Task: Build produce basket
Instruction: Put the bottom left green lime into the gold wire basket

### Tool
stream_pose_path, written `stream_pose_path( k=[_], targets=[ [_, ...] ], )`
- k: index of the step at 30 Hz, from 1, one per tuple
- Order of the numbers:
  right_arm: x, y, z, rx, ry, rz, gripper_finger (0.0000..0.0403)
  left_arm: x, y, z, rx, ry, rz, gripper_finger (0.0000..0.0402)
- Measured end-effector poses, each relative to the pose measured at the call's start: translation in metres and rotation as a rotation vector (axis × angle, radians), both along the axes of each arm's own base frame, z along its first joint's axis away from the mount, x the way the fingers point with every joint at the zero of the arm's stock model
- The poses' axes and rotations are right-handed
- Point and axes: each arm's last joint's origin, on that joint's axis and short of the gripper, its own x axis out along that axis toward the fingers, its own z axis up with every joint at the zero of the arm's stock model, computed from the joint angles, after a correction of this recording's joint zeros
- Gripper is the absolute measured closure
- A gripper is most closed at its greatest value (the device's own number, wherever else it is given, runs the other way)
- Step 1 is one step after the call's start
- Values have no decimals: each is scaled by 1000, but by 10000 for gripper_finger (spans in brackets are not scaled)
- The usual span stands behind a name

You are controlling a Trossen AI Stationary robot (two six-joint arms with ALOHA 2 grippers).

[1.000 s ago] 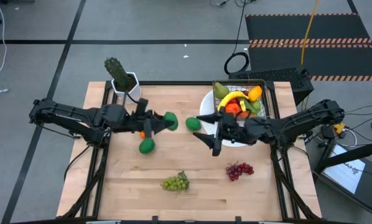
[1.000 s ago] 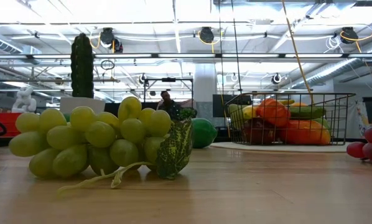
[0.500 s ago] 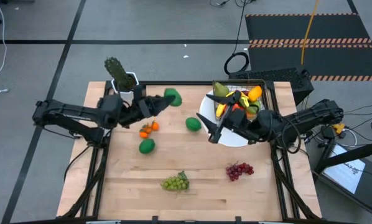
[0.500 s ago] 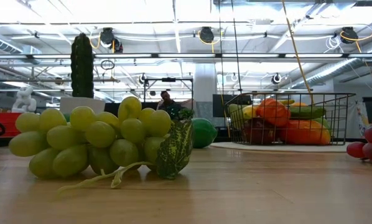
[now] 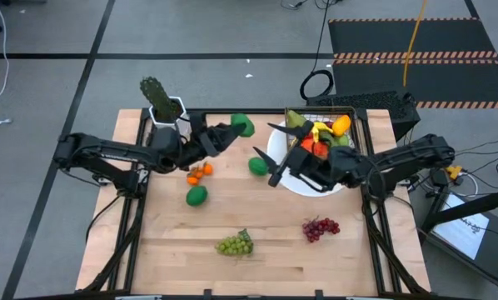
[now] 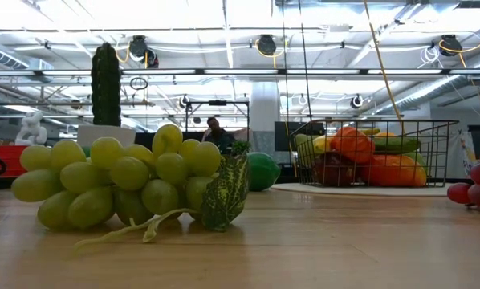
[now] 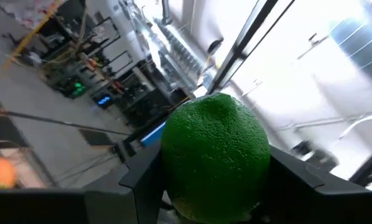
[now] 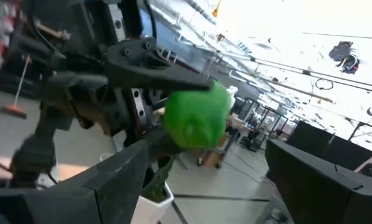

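Half done, roughly: basket (image 5: pixel 351 117) piled with produce already. Left gripper (image 5: pixel 232 130) aloft just beside basket, jaws clamped on lime (image 5: pixel 241 125). Right gripper (image 5: pixel 276 169) beside basket too, jaws spread, empty. Left on worktop (image 5: pixel 266 250), away from basket: two limes (image 5: pixel 258 166), small orange fruit (image 5: pixel 198 173), green grapes (image 5: pixel 235 244), purple grapes (image 5: pixel 320 227).

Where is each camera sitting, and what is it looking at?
High view: above the table, looking straight down; shows both arms, the left gripper holding a lime, and the basket.
Low view: at tabletop height, looking level past the green grapes; no arm shows.
Left wrist view: on the left arm, looking past its own fingers at the lime.
Right wrist view: on the right arm, facing the left gripper; its own jaws stand open.
Shared: both wrist views and the high view show the held lime.
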Motion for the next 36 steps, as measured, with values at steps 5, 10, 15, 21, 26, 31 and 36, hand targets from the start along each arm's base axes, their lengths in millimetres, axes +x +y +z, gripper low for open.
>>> stream_pose_path(
  k=[5,10,15,21,26,31,36],
  targets=[
    [5,-10,-4,-11,26,-14,85,3,2,-3,43,29,25,186],
    [7,-21,-5,-41,46,-26,85,7,4,-9,56,61,13,185],
    [10,-31,-6,-59,48,26,85,10,8,-10,53,54,11,186],
    [17,-40,-12,-30,42,40,85,14,12,-14,51,60,-28,186],
    [22,-42,-13,-32,9,33,104,15,14,-15,35,56,-48,186],
    [23,-41,-14,-19,10,41,150,16,14,-16,27,58,-70,186],
    [23,-40,-14,-7,7,46,191,16,14,-16,-18,48,-89,185]
  ],
)
